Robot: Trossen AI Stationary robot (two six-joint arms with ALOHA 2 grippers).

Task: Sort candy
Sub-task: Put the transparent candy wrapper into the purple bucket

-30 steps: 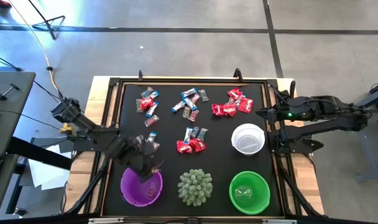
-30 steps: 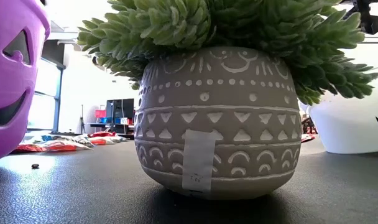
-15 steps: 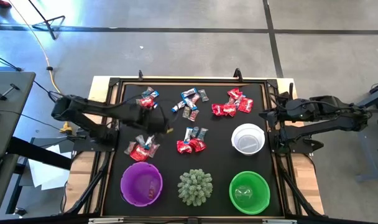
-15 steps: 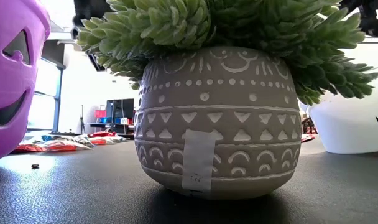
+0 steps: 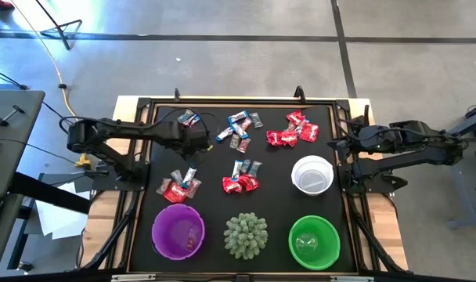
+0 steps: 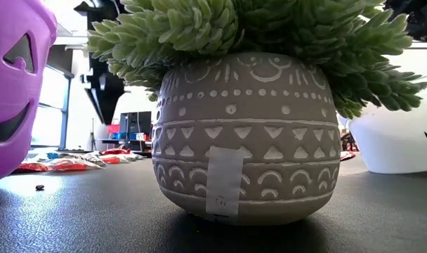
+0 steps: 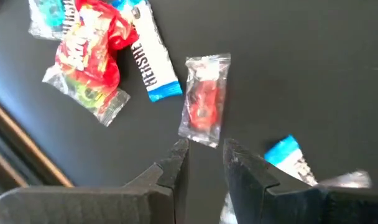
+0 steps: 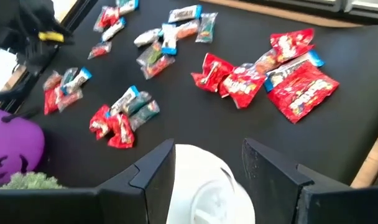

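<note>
Now the left gripper [image 7: 204,149] hangs just above the black table [image 5: 273,160] with its two fingers a narrow gap apart and nothing between them. Just past the fingertips lies a clear-wrapped red sweet [image 7: 204,102]. Beside it a blue-and-white wrapper [image 7: 150,59] reads "HERSHE", the rest hidden, next to a red bag [image 7: 89,53] whose lettering is too crumpled to read. Half a second ago this gripper was slightly nearer the purple bowl [image 5: 178,233]; a second ago it hung right over that bowl. The candy [image 5: 242,178] lies in scattered piles across the table's far half. The right gripper [image 8: 207,158] waits, fingers spread, near the white bowl [image 8: 204,193], unchanged.
</note>
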